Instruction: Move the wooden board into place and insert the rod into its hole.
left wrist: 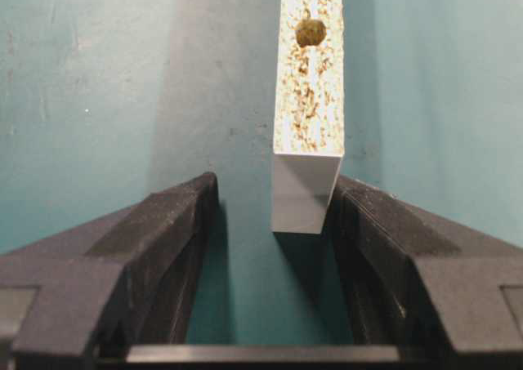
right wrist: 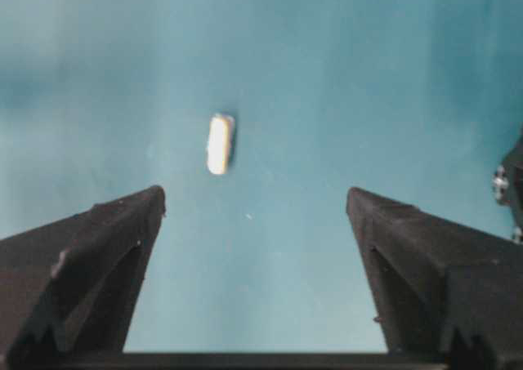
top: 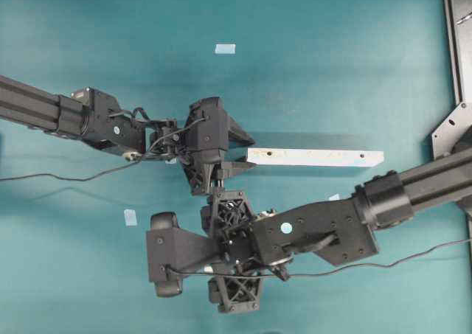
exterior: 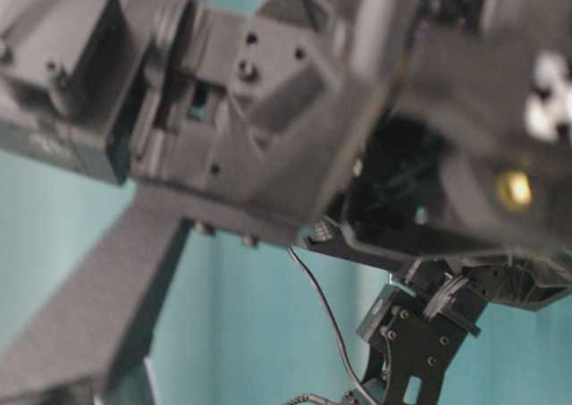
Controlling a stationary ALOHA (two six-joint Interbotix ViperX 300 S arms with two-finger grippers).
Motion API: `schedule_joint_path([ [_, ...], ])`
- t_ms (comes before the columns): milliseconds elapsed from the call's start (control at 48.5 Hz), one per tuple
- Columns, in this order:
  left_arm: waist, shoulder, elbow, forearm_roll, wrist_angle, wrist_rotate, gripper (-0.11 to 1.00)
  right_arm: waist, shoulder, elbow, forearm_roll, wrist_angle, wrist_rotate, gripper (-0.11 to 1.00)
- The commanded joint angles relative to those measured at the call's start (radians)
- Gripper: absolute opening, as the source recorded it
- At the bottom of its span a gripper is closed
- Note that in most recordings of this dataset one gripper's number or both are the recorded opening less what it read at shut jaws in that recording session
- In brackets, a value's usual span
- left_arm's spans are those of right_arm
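Left hand point(left wrist: 265, 215) half open around wooden board point(left wrist: 308, 84) end, right hand point(right wrist: 255, 215) wide open, empty, above rod point(right wrist: 219, 144)

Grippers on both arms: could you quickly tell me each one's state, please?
Left end effector: open around the wooden board end, not clamped.
Right end effector: open, empty, above the rod.

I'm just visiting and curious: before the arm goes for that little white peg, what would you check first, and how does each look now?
1. Right gripper open: ok.
2. Tiny cream-white cylindrical rod lies free on the teal table, ahead of the jaws: ok.
3. Rod centred between the jaws: not ok, nearer one finger.
4. Long pale speckled wooden board end between the left gripper fingers: ok.
5. Board firmly clamped: not ok, jaws still open.
6. Dark hole unobstructed: ok.
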Motion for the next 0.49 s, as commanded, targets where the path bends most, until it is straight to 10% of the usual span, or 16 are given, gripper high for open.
schedule_joint_path([
  [0, 0.003, -0.014, -0.003, 0.003, -0.003, 0.006, 0.57, 0.003, -0.009, -0.026, 0.005, 0.000, 0.020, 0.92],
  [474, 0.003, -0.014, 0.009, 0.003, -0.003, 0.006, 0.56, 0.003, 0.075, -0.063, 0.006, -0.020, 0.095, 0.85],
])
